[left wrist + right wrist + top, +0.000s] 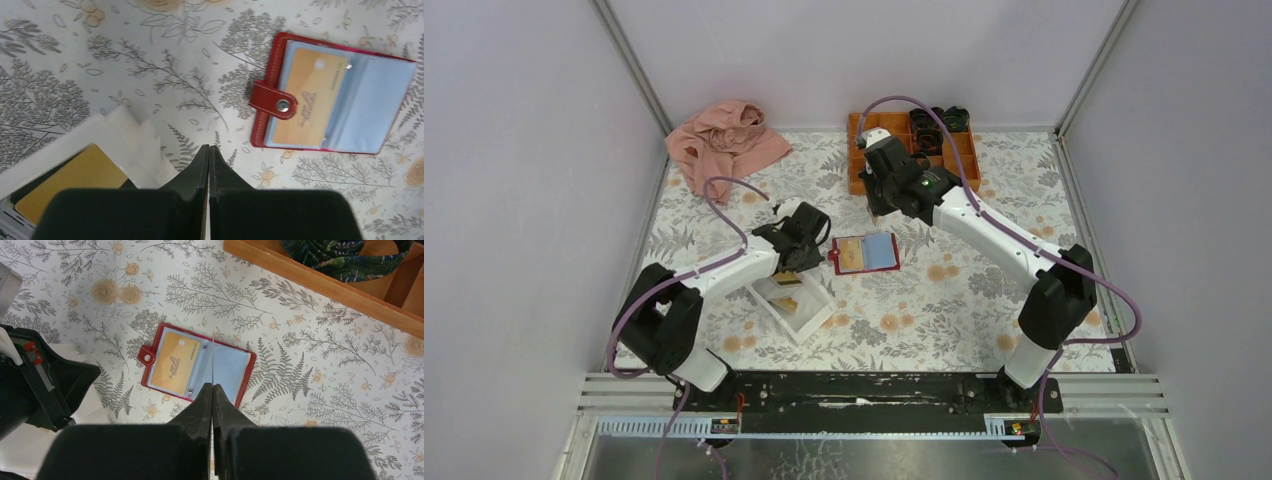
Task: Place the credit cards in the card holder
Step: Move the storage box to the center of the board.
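The left gripper (pixel 208 150) is hanging with its two fingers pressed flat together, and nothing is showing between them. Its tips are pointing down at the flowered tablecloth (pixel 150 60), in the strip between the white tray (pixel 125 132) and the card holder (pixel 370 105). In the left wrist view the card holder is lying open and flat, up and to the right of those tips. It is near them but not touching, with its pale blue inside facing up. Its red snap tab (pixel 272 100) is folding in over the left edge. One gold card (pixel 305 102) is sitting in the holder's left pocket, partly under the tab. The tray is lying just left of the fingers, and a second gold card (pixel 70 182) is resting in it on something dark.

The right gripper (pixel 212 387) is likewise showing its fingers shut tight. In its own view the card holder is lying just ahead of the tips, which are lining up with the middle fold at the near edge. A thin pale line is running straight up from the tips across the holder; I cannot tell what it is. From above, this gripper is hovering between the holder and the orange box (pixel 320 285), apart from both. Dark patterned bands (pixel 345 255) are sitting in the box, and a pink cloth (pixel 724 140) is lying crumpled at the far left corner.
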### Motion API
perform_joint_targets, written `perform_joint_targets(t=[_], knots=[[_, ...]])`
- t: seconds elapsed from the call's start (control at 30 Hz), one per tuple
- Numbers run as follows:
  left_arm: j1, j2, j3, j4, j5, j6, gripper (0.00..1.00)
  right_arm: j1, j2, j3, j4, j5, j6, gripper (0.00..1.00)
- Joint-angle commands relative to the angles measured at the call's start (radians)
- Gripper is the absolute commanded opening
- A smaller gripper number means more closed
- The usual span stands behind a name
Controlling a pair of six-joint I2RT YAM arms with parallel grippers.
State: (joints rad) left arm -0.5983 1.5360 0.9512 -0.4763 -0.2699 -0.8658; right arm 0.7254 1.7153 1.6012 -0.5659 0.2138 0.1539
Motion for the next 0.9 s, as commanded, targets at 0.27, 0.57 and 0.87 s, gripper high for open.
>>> perform_joint_targets(t=[0.27,0.57,0.87], knots=[[0.091,-0.086,-0.109,-0.053,-0.059,-0.019,0.00,-0.010,-0.009,0.026,0.031,-0.049,0.006,0.00],[0.087,-0.027,0.050,0.110,0.069,0.023,0.13,-0.109,-0.091,-0.140,0.098,-0.142,0.072,0.00],[0.068,0.078,0.182,0.288,0.230,0.064,0.44,-0.181,-0.162,-0.210,0.095,-0.415,0.074,0.00]])
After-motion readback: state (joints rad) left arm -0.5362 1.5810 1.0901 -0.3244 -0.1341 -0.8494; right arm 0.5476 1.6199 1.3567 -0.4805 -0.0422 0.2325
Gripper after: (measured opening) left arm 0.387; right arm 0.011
